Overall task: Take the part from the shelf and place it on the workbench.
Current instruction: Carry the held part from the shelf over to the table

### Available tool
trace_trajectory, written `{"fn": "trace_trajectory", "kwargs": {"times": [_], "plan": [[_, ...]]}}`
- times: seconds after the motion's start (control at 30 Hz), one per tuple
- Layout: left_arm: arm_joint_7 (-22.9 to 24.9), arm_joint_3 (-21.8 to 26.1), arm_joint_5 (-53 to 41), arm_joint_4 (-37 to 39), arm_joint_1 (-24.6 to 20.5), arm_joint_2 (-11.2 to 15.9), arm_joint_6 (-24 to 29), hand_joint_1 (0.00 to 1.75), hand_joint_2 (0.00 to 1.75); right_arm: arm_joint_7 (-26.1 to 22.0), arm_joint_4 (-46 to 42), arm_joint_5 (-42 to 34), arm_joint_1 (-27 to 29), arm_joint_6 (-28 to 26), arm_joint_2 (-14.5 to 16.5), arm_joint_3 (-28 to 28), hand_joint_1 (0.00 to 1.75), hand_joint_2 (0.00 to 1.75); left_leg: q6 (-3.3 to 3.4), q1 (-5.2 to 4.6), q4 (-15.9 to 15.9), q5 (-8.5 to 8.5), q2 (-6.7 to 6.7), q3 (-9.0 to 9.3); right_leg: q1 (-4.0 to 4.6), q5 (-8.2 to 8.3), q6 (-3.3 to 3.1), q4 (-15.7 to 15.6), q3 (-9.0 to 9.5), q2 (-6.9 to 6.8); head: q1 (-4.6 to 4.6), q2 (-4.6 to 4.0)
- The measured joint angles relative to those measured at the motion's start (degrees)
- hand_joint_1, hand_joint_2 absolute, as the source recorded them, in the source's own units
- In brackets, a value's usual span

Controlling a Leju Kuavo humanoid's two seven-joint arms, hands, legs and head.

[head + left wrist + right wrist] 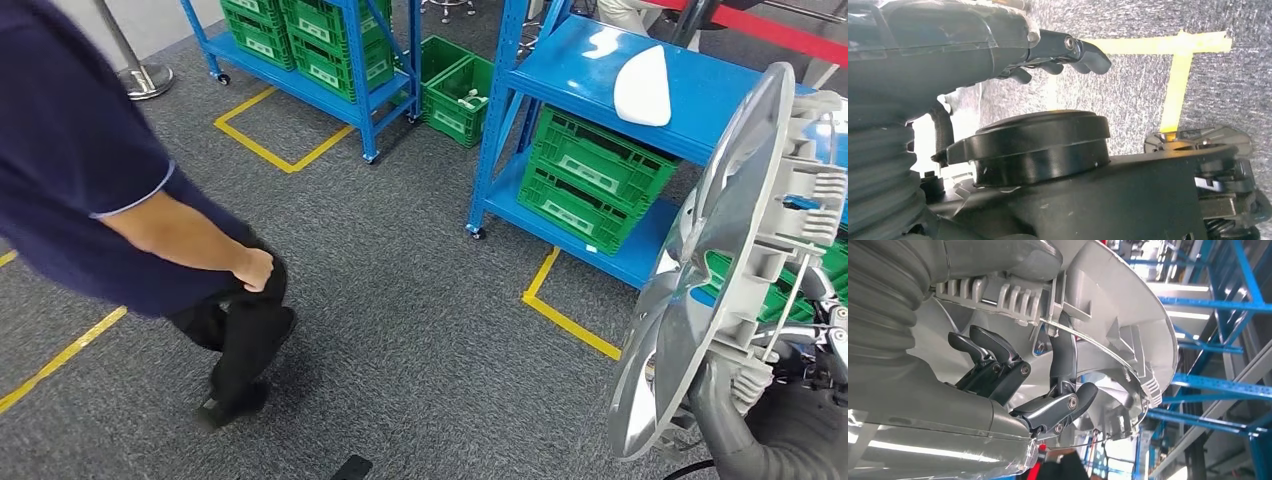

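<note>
You see the left hand [1063, 52] hanging over grey carpet [1138, 90], its dark fingers [1093, 55] curled in around nothing. Yellow tape [1175, 75] forms a T on the carpet beside it, one strip running out from behind the fingertips, the other branching off across the floor.

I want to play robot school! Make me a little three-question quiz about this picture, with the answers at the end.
1. True or false: the robot's right hand holds the big silver wheel cover.
2. What colour are the crates on the blue shelf? A red, B green, C yellow.
3. Fill in: the lines taped on the grey carpet are ______.

Key: 1 true. 2 B. 3 yellow. The left hand hangs over the carpet with fingers curled, holding nothing. A person in dark clothes stands to the left.
</note>
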Motion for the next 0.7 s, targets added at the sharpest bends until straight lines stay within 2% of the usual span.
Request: {"fn": "trace_trajectory", "kwargs": {"times": [0.03,0.07,0.13,0.2,0.27,0.3,0.33,0.37,0.4,0.43,0.47,0.5,0.53,0.57,0.63,0.67,0.7], "plan": [[0.0,-0.01,-0.02,0.0,-0.01,-0.07,0.0,0.0,1.75,0.01,-0.05,0.02,-0.06,0.02,-0.1,0.09,1.75,1.75,-0.18,0.03,0.14,0.07,-0.43,-0.27,0.08,0.78,-0.31,-2.35,0.89,0.74,0.01,0.0],[0.0,-0.02,-0.03,0.0,0.01,-0.14,0.01,0.0,1.75,0.0,-0.13,0.06,-0.18,0.05,-0.21,0.21,1.75,1.75,-0.42,0.1,0.23,0.19,-0.76,-0.64,0.13,0.79,-0.56,-3.46,1.23,1.16,0.04,0.0],[0.0,-0.05,-0.03,0.02,0.12,-0.18,0.08,0.0,1.75,-0.01,-0.29,0.13,-0.56,0.18,-0.29,0.47,1.75,1.75,-0.98,0.16,0.36,0.31,-0.94,-1.32,0.02,0.76,-0.78,-4.43,1.29,0.39,0.1,0.0],[0.0,-0.19,-0.02,0.02,0.15,-0.16,0.27,0.0,1.75,-0.04,-0.37,0.15,-0.83,0.38,-0.27,0.68,1.75,1.75,-1.73,0.0,2.05,-1.11,1.66,-2.37,-0.39,1.07,-1.02,-5.22,1.47,-0.57,0.07,0.0],[-0.01,-0.39,-0.01,0.02,0.04,-0.13,0.49,0.0,1.75,-0.15,-0.38,0.14,-0.94,0.53,-0.27,0.84,1.75,1.75,-2.72,0.37,7.83,-4.53,4.56,-5.23,-0.6,1.25,-1.12,-5.52,1.59,-1.77,-0.03,0.0],[-0.07,-0.47,-0.01,0.02,-0.02,-0.12,0.58,0.0,1.75,-0.29,-0.38,0.14,-0.98,0.56,-0.27,0.92,1.75,1.75,-3.19,0.84,11.65,-6.21,4.89,-7.16,-0.63,1.22,-1.1,-5.48,1.56,-2.47,-0.05,0.0],[-0.28,-0.5,0.0,0.01,-0.05,-0.12,0.62,0.0,1.75,-0.45,-0.33,0.13,-0.99,0.57,-0.27,1.02,1.75,1.75,-3.61,1.29,14.64,-7.11,4.92,-8.64,-0.7,1.17,-1.02,-5.42,1.55,-3.2,-0.06,0.0],[-0.49,-0.54,0.01,0.01,-0.06,-0.12,0.64,0.0,1.75,-0.62,-0.29,0.13,-1.0,0.58,-0.26,1.12,1.75,1.75,-4.0,1.7,15.91,-7.0,4.96,-9.26,-0.8,1.07,-0.88,-5.34,1.55,-3.94,-0.06,0.0],[-0.69,-0.6,0.01,0.01,-0.07,-0.11,0.65,0.0,1.75,-0.78,-0.25,0.12,-1.04,0.6,-0.26,1.21,1.75,1.75,-4.36,2.04,15.02,-5.85,5.16,-8.72,-0.96,0.95,-0.68,-5.22,1.58,-4.62,-0.06,0.0],[-0.76,-0.68,0.01,0.01,-0.07,-0.09,0.66,0.0,1.75,-0.87,-0.22,0.11,-1.1,0.61,-0.26,1.3,1.75,1.75,-4.67,2.32,11.98,-3.9,5.75,-7.01,-1.14,0.77,-0.39,-5.04,1.65,-5.23,-0.06,0.0],[-0.56,-0.77,0.02,0.01,-0.07,-0.08,0.66,0.0,1.75,-0.93,-0.23,0.11,-1.18,0.63,-0.26,1.38,1.75,1.75,-4.99,2.44,8.02,-2.22,7.06,-4.87,-1.27,0.54,-0.02,-4.82,1.73,-5.74,-0.06,0.0],[-0.34,-0.85,0.03,0.02,-0.08,-0.08,0.66,0.0,1.75,-0.99,-0.24,0.12,-1.26,0.67,-0.27,1.45,1.75,1.75,-4.98,2.37,4.62,-1.05,8.4,-3.04,-1.28,0.31,0.42,-4.56,1.78,-6.16,-0.08,0.0],[-0.13,-0.89,0.04,0.01,-0.1,-0.08,0.66,0.0,1.75,-1.05,-0.25,0.14,-1.34,0.71,-0.26,1.56,1.75,1.75,-4.7,2.21,2.34,-0.5,9.43,-1.89,-1.23,0.12,0.86,-4.38,1.82,-6.56,-0.09,0.0],[0.0,-0.91,0.06,0.01,-0.1,-0.08,0.67,0.0,1.75,-1.15,-0.26,0.2,-1.38,0.76,-0.25,1.67,1.75,1.75,-4.27,1.98,1.47,-0.59,9.96,-1.57,-1.14,0.03,1.23,-4.32,1.89,-6.94,-0.09,0.0],[0.0,-0.92,0.17,0.02,-0.06,-0.05,0.71,0.0,1.75,-1.51,-0.27,0.41,-1.42,0.84,-0.22,1.97,1.75,1.75,-3.16,1.76,1.51,-0.56,8.94,-1.88,-1.17,-0.03,1.82,-4.55,2.11,-7.79,-0.08,0.0],[0.0,-0.93,0.31,0.03,-0.04,-0.02,0.77,0.0,1.75,-1.74,-0.26,0.53,-1.43,0.87,-0.2,2.12,1.75,1.75,-2.79,1.76,1.46,-0.47,8.32,-1.95,-1.31,-0.41,2.09,-4.45,2.17,-7.52,-0.07,0.0],[0.0,-0.93,0.53,0.04,-0.04,0.02,0.87,0.0,1.75,-2.0,-0.26,0.63,-1.41,0.9,-0.18,2.27,1.75,1.75,-2.42,1.78,1.38,-0.34,7.67,-1.97,-1.4,-1.39,2.25,-3.52,1.89,-6.68,-0.06,0.0]]}}
